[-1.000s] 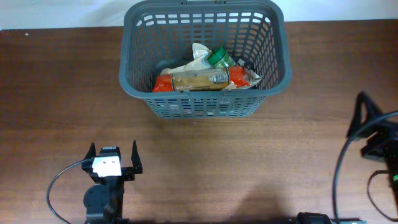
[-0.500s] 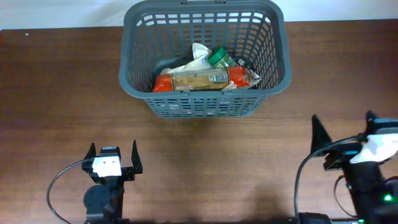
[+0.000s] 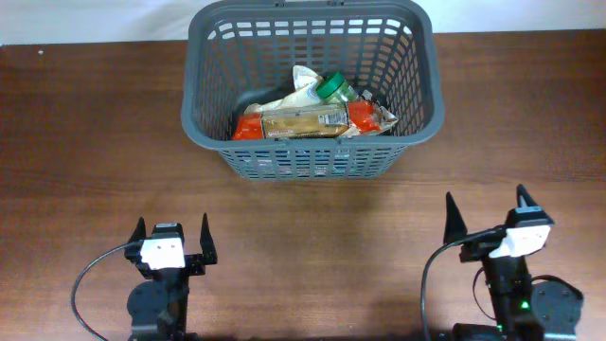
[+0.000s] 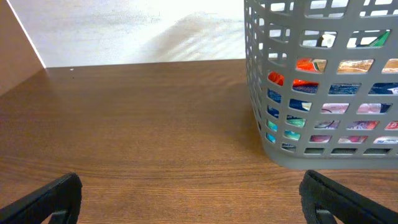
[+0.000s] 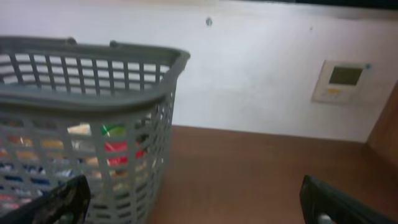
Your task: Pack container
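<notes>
The dark grey slotted basket (image 3: 308, 57) stands at the back middle of the table. It holds several groceries: a red and tan packet (image 3: 312, 120), a green-capped bottle (image 3: 331, 89) and a pale pouch. The basket also shows in the left wrist view (image 4: 323, 81) and in the right wrist view (image 5: 87, 118). My left gripper (image 3: 172, 233) is open and empty at the front left, well short of the basket. My right gripper (image 3: 486, 214) is open and empty at the front right, fingers pointing toward the back.
The brown wooden table (image 3: 85, 142) runs to a white wall (image 4: 124, 31) behind the basket. A wall panel (image 5: 341, 81) shows in the right wrist view. Black cables loop beside both arm bases at the front edge.
My right arm has swung in from the right edge to the front right and is still moving, with its fingers pointing back. The left arm and the basket have not moved.
</notes>
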